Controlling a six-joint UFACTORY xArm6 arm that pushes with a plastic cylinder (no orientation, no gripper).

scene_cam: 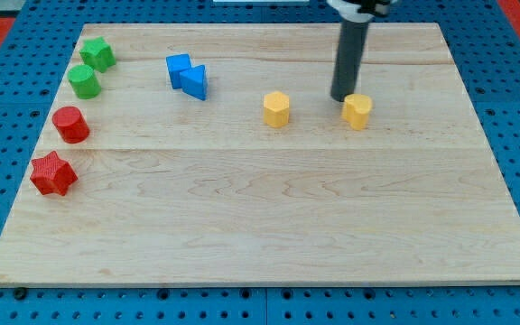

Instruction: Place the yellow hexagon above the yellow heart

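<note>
My tip point(342, 97), the lower end of a straight dark rod with no jaws to open or close, rests on the wooden board point(260, 226) in the single camera view, holding nothing. It stands just beside the upper-left edge of the yellow block at the view's right point(357, 111); whether it touches that block cannot be told.

That block's notched top suggests the yellow heart. The yellow hexagon point(277, 108) sits to its left, apart from it, and roughly level with it in the upper half of the board.

By that reading, the hexagon is not yet above the heart, and the step in hand appears to be positioning for a push. The next move would call for bringing the tip round to the hexagon's left or lower side and driving it toward the view's top and right, without nudging the heart, which the tip now crowds.

Elsewhere in the view, two blue blocks point(188, 75) lie touching near the top centre-left. Down the view's left edge run a green star point(97, 54), a green cylinder point(85, 81), a red cylinder point(70, 124) and a red star point(53, 173), all well clear of the yellow pair.
</note>
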